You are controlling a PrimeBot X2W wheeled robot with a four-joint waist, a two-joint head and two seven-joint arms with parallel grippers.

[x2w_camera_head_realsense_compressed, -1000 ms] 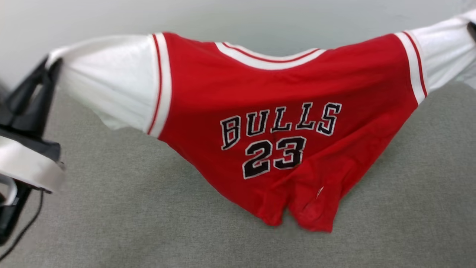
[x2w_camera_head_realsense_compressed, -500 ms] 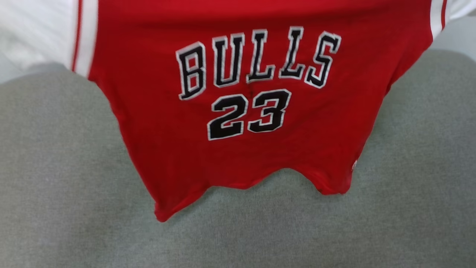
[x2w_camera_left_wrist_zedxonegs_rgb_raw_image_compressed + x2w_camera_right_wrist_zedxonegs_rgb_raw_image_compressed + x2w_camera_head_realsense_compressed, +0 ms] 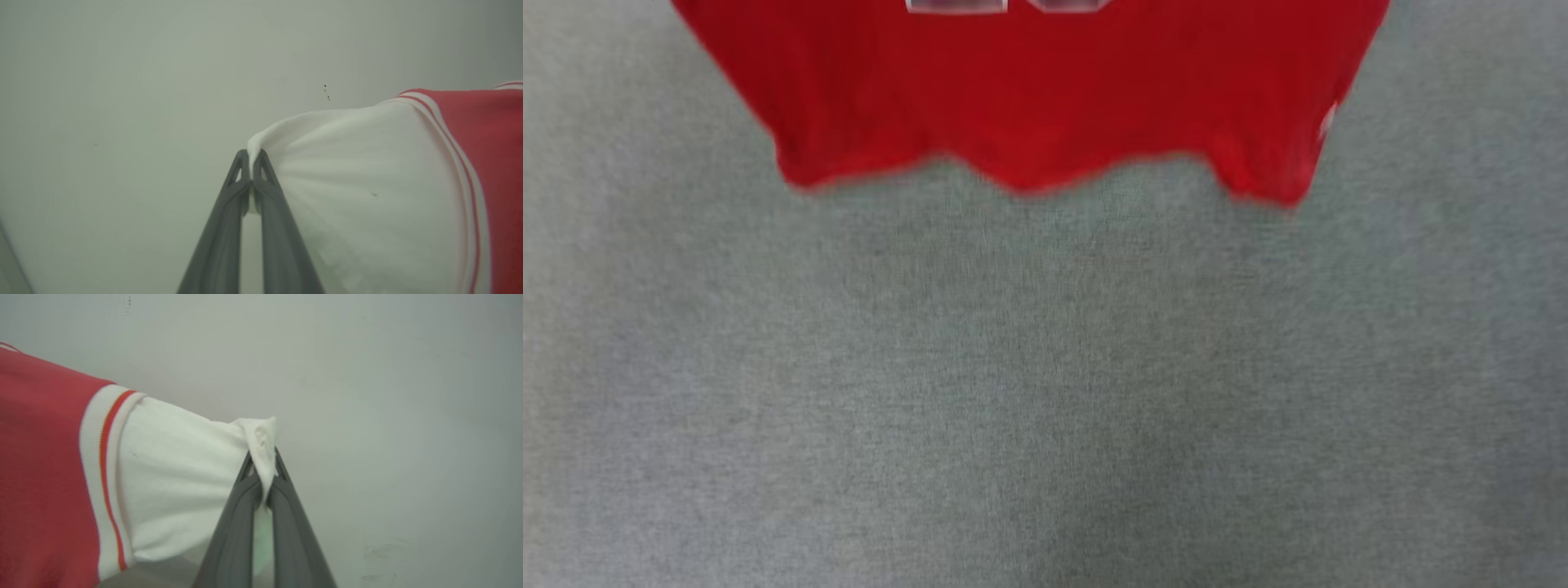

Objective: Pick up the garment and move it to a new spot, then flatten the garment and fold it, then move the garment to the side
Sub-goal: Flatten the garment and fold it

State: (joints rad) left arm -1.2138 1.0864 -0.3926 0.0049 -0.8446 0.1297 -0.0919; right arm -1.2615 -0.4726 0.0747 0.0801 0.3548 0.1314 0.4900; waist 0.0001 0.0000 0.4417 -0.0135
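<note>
One shirt [image 3: 1045, 90]. L jaws clamp 1 white sleeve [image 3: 367, 196], R jaws 2nd sleeve [image 3: 184, 477]. Hem [image 3: 1045, 175] blurry, prob. above grey surface [image 3: 1045, 392].

The red garment [image 3: 1029, 90] hangs from the top edge, its wavy lower hem blurred, above a grey fabric surface [image 3: 1045, 392] spreading below.

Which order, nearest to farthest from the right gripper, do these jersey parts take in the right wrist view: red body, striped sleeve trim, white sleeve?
Measured from the right gripper:
1. white sleeve: pinched between the fingertips, spreading to that view's left.
2. striped sleeve trim: farther left, where the sleeve meets the body.
3. red body: at that view's left edge.
</note>
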